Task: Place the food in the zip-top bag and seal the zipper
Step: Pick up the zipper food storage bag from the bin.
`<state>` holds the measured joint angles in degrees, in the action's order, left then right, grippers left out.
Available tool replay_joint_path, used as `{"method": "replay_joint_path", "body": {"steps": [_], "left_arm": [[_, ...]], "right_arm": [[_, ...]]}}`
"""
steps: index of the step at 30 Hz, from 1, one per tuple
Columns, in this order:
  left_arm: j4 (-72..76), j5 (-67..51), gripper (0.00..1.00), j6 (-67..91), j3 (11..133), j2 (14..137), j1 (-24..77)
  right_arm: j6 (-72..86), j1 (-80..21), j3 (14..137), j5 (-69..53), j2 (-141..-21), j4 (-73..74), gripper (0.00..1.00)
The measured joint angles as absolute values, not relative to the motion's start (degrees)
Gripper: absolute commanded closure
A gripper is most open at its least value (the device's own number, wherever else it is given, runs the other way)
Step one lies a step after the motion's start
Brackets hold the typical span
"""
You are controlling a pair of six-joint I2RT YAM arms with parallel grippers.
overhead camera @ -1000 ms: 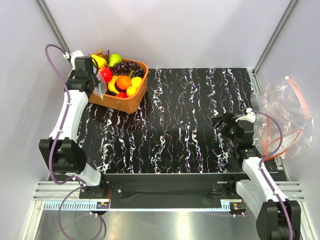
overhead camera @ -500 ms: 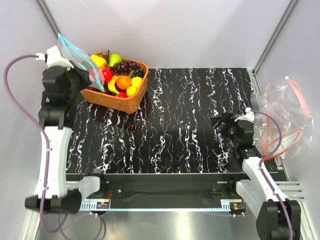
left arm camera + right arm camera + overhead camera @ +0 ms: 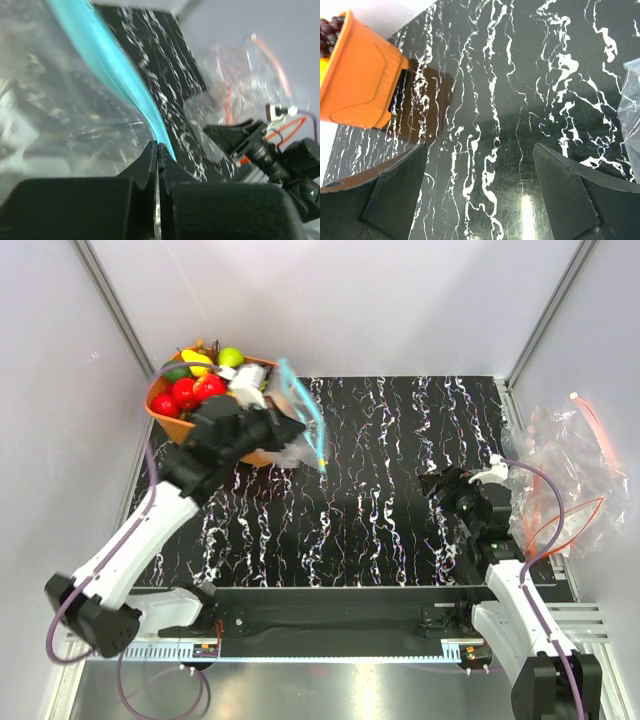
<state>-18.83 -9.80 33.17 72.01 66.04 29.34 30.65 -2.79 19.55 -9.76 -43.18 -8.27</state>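
The zip-top bag [image 3: 297, 448] hangs clear and crumpled in the air just right of the orange basket [image 3: 157, 408]. Its light blue zipper [image 3: 301, 405] runs down along the bag's right edge. My left gripper [image 3: 277, 436] is shut on the bag's plastic beside the blue strip. In the left wrist view the jaws [image 3: 158, 146] meet with the film pinched between them and the zipper [image 3: 112, 70] runs up and to the left. Food lies in the basket: three red round fruits [image 3: 185, 393] show, others are hidden under my left arm. My right gripper [image 3: 441, 489] [image 3: 480, 156] stands open and empty over the black mat.
A pile of clear bags with red-orange strips [image 3: 572, 462] lies off the mat at the right. A yellow fruit [image 3: 197, 362] and a green one [image 3: 231, 356] sit at the basket's back. The basket's corner [image 3: 360, 85] shows in the right wrist view.
My left arm has lifted the bag from the basket's left side and swung right across it to the basket's right front. The right arm has stayed put.
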Motion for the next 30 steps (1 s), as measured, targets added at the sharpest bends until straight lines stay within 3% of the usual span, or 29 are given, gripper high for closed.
{"method": "replay_joint_path", "body": {"steps": [8,15,24,30], "left_arm": [[-10.09,-10.26,1.0,35.59,72.2,82.19,44.34],[-2.42,-11.33,1.0,36.75,69.06,92.97,45.56],[2.7,-11.33,1.0,35.79,62.46,96.23,47.29],[4.91,-11.14,1.0,35.62,61.28,95.83,47.81]], "right_arm": [[29.93,-2.79,19.44,-9.5,-38.44,-7.18,0.09],[29.34,-2.79,19.29,-9.8,-37.3,-6.96,0.19],[29.3,-2.81,19.88,-17.87,-43.09,-8.23,0.44],[29.34,-3.88,25.12,-24.67,-48.62,-4.25,0.44]]}}
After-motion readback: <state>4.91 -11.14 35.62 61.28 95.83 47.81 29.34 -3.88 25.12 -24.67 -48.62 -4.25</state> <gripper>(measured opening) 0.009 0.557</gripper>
